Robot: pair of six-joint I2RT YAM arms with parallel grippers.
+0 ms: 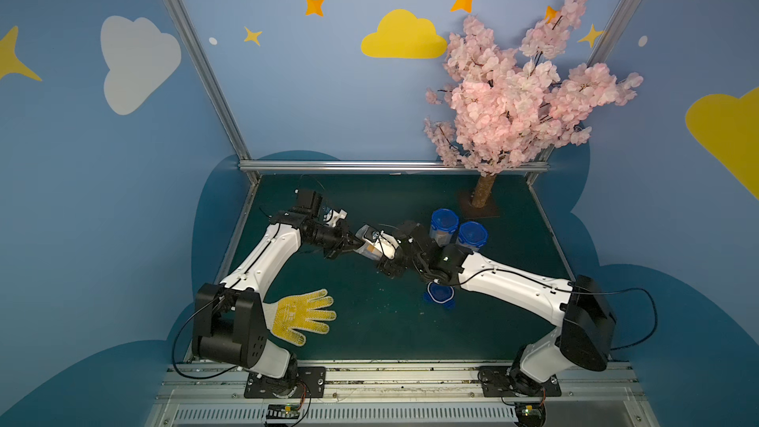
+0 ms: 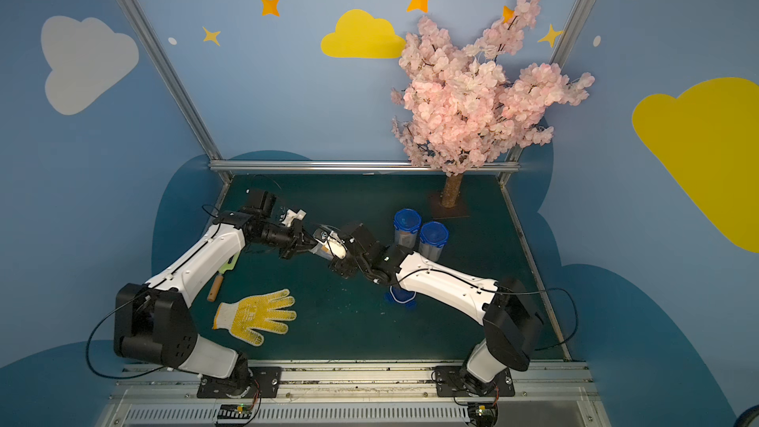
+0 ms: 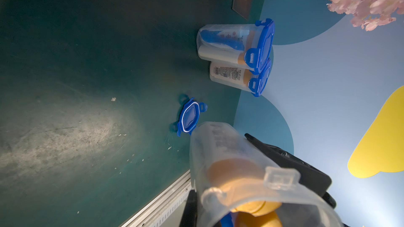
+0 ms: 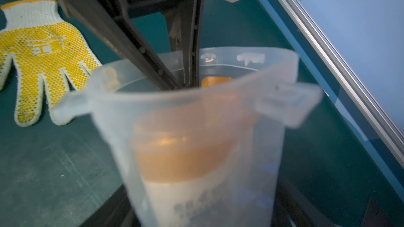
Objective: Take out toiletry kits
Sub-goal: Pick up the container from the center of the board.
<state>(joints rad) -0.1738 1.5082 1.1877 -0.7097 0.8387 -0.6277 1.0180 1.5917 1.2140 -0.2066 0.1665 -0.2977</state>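
- Blue walls [image 1: 308, 96] w/ cloud & star decals.
- Dark green mat [image 1: 369, 334], scuffed, pale specks.
- Pink blossom tree [image 1: 513, 88], back right corner.
- Alu rail [image 1: 349, 166] along back.

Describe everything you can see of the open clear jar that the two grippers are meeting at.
The open clear jar is frosted, translucent plastic, lidless, with flat latch tabs at its rim. The right gripper holds it tipped above the green mat. The left gripper, shut, reaches into its mouth. Inside sits a white bottle with an orange-yellow cap.
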